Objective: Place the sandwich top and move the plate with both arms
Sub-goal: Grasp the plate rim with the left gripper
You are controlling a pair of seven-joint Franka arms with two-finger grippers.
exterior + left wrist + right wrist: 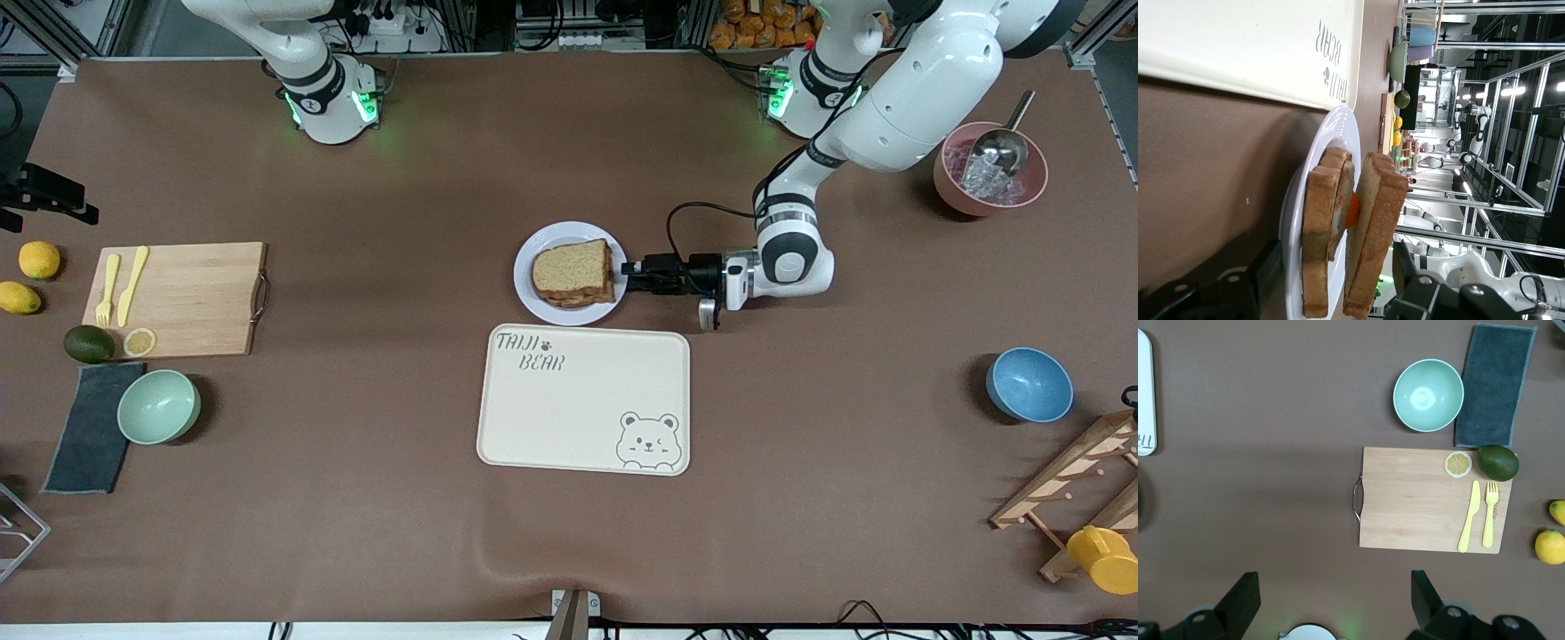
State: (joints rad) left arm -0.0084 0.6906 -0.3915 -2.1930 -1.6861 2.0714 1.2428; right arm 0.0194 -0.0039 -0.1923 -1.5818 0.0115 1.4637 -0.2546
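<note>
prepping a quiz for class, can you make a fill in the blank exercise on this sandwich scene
1. The sandwich top lies on the ____ on the plate.
2. The bear tray is ____ to the front camera than the plate.
3. The left gripper is at the plate's ____.
4. The yellow knife and fork lie on the ____.

Missing words: sandwich; nearer; rim; cutting board

This is a robotics lab, not a kitchen: two white arms (898, 98) are bolted to a brown-covered table (356, 498), aluminium framing (1498, 220) surrounds it, and more robot arms (1475, 130) stand at neighbouring stations.
</note>
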